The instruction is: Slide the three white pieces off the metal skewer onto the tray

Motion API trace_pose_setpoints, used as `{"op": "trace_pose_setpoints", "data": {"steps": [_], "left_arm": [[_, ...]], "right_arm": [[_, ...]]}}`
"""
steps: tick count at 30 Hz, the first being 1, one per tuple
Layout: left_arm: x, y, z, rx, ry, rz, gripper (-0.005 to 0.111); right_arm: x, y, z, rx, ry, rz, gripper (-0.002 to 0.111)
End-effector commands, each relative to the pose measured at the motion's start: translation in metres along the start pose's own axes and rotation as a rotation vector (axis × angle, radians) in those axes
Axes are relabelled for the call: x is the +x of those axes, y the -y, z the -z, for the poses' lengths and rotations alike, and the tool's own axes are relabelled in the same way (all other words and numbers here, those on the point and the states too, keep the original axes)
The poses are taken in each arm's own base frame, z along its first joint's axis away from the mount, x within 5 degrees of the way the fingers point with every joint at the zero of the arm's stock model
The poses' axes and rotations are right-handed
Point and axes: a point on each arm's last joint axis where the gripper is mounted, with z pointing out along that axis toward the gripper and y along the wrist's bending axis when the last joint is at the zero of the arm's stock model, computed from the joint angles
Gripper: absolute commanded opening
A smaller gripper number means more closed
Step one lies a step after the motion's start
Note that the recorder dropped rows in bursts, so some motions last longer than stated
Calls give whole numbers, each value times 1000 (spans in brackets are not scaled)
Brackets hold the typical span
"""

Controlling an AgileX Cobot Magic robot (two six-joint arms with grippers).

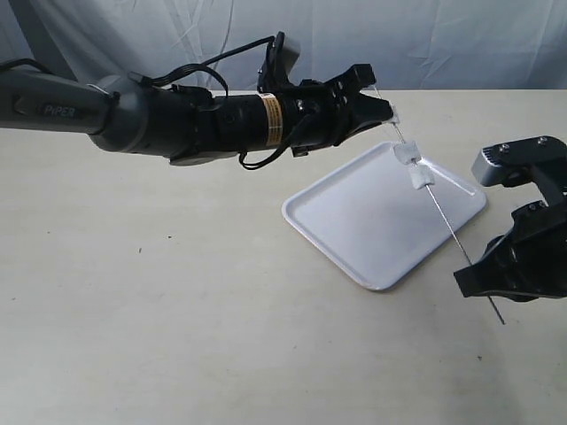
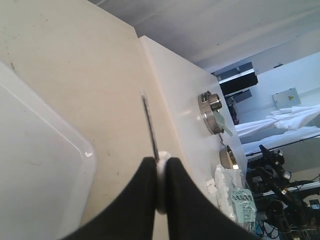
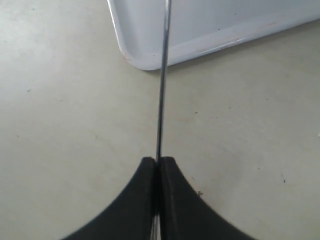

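Observation:
The metal skewer (image 1: 447, 219) slants up over the tray's (image 1: 354, 221) right corner. My right gripper (image 1: 473, 267) is shut on its lower end; in the right wrist view the skewer (image 3: 162, 75) runs out of the closed jaws (image 3: 158, 161) toward the tray (image 3: 225, 20). My left gripper (image 1: 390, 111) reaches across and is shut on the top white piece (image 1: 396, 115) near the skewer's upper tip. The left wrist view shows that piece (image 2: 162, 159) squeezed between the fingers (image 2: 145, 200), with the skewer's tip (image 2: 149, 125) poking past. Two more white pieces (image 1: 412, 165) sit lower on the skewer, above the tray.
The beige table (image 1: 159, 310) carries the tray at right of centre. A grey cloth backdrop (image 1: 443, 44) hangs behind the far table edge. Beyond that edge, the left wrist view shows metal round fittings (image 2: 212, 112) and a plastic bag (image 2: 232, 192).

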Motion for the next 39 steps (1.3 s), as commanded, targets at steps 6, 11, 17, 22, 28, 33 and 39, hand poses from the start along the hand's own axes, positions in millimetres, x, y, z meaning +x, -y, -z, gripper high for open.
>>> {"op": "trace_pose_setpoints", "data": {"steps": [6,11,17,22,28,33,39], "left_arm": [[-17,15,-6,33,82,-12,0],[-26,12,-2,12,116,-42,0],[-33,8,2,4,133,-40,0],[-41,7,7,33,155,-26,0],[-47,12,7,60,177,-20,0],[-41,6,6,-13,109,-110,0],[-28,-16,8,-226,-63,-270,0]], "right_arm": [[9,-5,0,-47,-80,16,-1],[24,-5,-10,-57,-106,-23,-1],[28,-9,-6,-80,-129,-22,-1],[29,-10,-3,-83,-127,-22,-1],[40,-8,-11,-68,-137,-39,-1],[39,-7,-9,-51,-110,-44,-1],[34,0,4,68,-80,-39,-1]]}}
